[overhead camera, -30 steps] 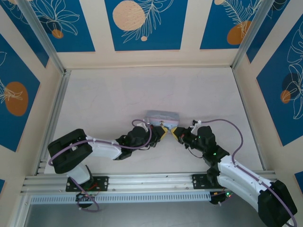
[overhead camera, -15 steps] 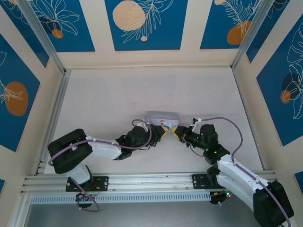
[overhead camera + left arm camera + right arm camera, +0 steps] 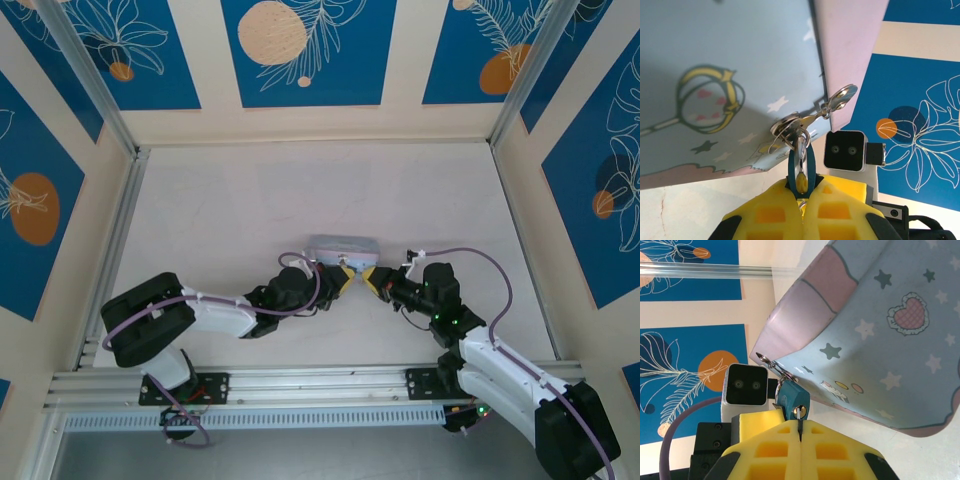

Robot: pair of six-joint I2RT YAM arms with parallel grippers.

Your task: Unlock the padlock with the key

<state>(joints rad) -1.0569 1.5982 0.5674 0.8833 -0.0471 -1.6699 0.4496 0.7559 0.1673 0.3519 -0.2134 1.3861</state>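
Fingers of the right gripper [image 3: 800, 424] pinch the key [image 3: 799, 420]; it points straight ahead, tip at the padlock [image 3: 791, 399] hanging on the tin [image 3: 880, 340]; the left gripper [image 3: 802, 188] squeezes that padlock from the other side.

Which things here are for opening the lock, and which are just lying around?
For the job: padlock, key, tin, left gripper holding the padlock, right gripper holding the key.
Just there: table, purple cables, blue flower panels.
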